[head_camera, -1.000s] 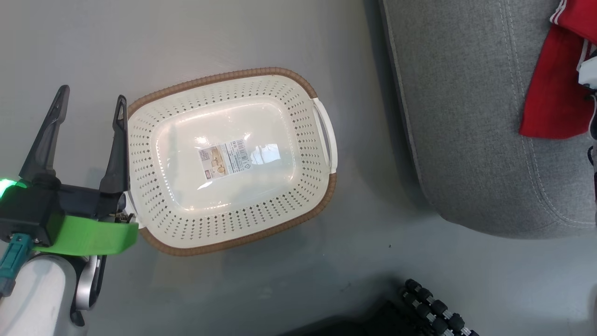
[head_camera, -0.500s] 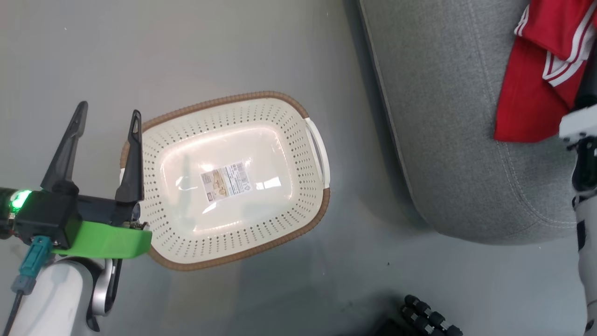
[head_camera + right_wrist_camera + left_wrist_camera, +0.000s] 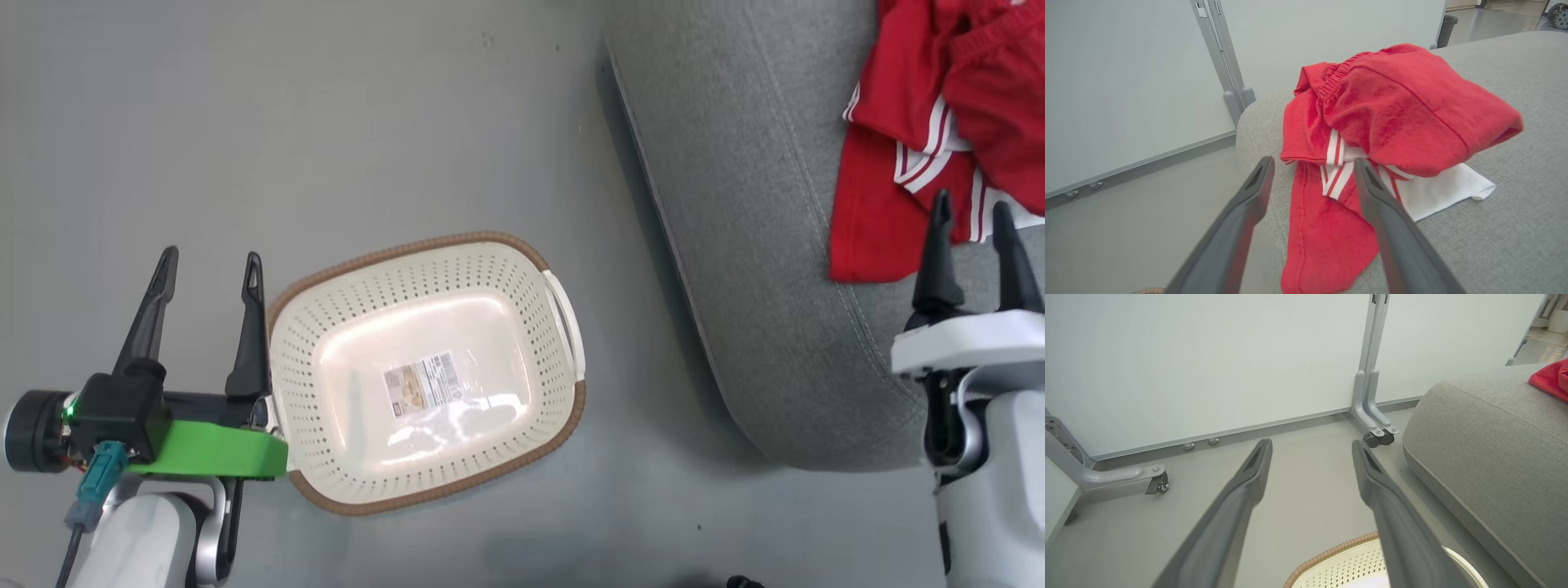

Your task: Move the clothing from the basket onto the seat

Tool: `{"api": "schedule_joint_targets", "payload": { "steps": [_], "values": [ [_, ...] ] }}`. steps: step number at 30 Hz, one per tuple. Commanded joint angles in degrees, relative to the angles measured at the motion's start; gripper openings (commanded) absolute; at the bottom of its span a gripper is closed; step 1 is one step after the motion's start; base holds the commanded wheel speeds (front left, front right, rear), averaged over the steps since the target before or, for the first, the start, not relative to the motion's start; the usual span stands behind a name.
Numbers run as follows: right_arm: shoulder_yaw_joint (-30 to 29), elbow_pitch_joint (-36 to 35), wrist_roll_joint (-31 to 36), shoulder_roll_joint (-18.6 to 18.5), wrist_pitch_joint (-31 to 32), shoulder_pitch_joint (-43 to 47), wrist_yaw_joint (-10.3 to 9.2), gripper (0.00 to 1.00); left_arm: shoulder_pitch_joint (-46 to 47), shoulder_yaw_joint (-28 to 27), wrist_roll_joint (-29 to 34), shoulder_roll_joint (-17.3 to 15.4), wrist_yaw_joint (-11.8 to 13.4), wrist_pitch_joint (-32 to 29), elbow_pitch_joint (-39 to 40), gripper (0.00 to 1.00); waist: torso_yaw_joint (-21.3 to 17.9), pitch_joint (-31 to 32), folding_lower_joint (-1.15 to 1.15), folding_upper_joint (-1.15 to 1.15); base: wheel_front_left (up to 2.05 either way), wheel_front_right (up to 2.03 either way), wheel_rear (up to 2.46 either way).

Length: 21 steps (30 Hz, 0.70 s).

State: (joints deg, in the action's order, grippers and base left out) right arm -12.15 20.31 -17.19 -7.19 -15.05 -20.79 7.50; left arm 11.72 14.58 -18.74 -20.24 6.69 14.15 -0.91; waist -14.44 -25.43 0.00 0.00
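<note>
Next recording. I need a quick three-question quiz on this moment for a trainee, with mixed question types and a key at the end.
1. True or false: the basket has a red garment in it.
2. Where does the clothing lie? A. in the basket. B. on the seat. C. half in, half out of the basket.
3. Fill in: the left gripper and the right gripper both have their fingers ____, holding nothing.

Key
1. False. Only a sticker shows inside it.
2. B.
3. open
</note>
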Motion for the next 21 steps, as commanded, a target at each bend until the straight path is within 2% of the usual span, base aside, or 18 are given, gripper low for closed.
{"api": "schedule_joint_targets", "payload": {
  "steps": [1,9,21],
  "values": [
    [1.0,-1.3,0.6,0.3,-0.2,1.6,-0.02,1.0,-1.0,-0.5,-0.8,0.4,0.5,0.3,-0.7,1.0,1.7,4.0,0.0,0.0,0.0,0.0,0.0],
    [7.2,-6.4,1.6,1.7,0.4,7.1,-0.03,1.0,-3.0,-2.1,-2.0,2.6,1.3,0.9,-4.6,1.0,5.2,9.0,0.0,0.0,0.0,0.0,0.0],
    [12.3,-15.0,3.9,2.7,4.8,12.8,-0.03,1.0,-5.7,-5.6,-0.8,5.1,0.9,1.0,-7.3,1.0,11.4,14.0,0.0,0.0,0.0,0.0,0.0]
  ]
}}
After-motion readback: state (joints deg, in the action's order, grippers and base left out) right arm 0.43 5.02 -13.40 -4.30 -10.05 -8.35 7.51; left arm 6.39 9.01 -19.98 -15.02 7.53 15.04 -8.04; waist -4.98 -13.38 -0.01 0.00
